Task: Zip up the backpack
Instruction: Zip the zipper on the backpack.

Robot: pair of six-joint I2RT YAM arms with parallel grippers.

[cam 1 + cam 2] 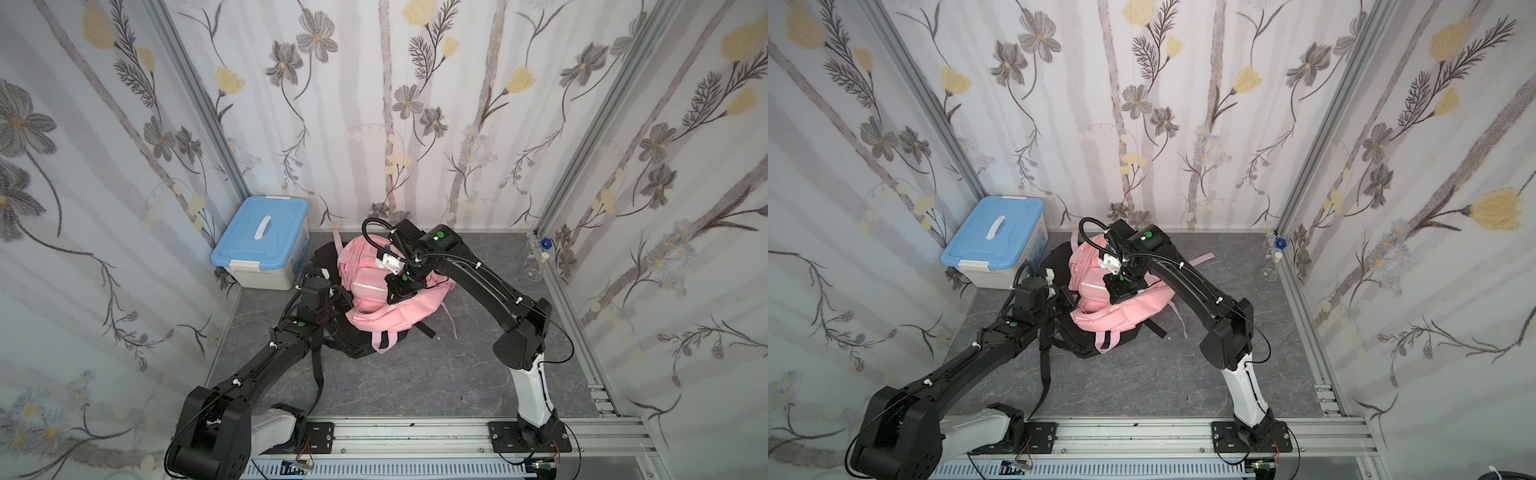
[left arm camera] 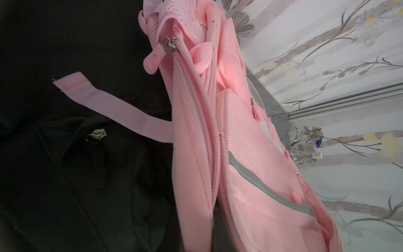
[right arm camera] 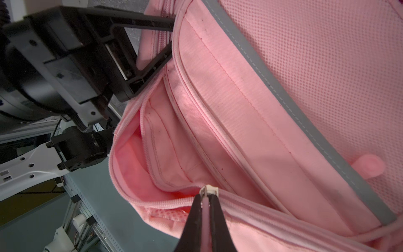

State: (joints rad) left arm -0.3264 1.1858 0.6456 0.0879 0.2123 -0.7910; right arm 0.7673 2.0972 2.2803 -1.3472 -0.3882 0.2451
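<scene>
The pink backpack (image 1: 374,291) (image 1: 1125,311) lies on its back on a black backpack in both top views. Its main compartment (image 3: 135,157) gapes open, with the zipper run closed behind the slider (image 3: 209,190). My right gripper (image 3: 205,199) (image 1: 395,296) is shut on the slider's pink pull tab. My left gripper (image 1: 343,306) (image 1: 1073,305) is shut on the backpack's fabric edge at the far end of the opening; one of its black fingers (image 3: 152,20) meets the piping there. The left wrist view shows a second pink pull (image 2: 152,59) hanging free, but no jaws.
The black backpack (image 1: 357,347) (image 2: 65,174) lies under the pink one, and its strap (image 1: 318,374) trails towards the front rail. A blue-lidded box (image 1: 262,241) stands at the back left. Glass flasks (image 1: 536,257) stand at the back right corner.
</scene>
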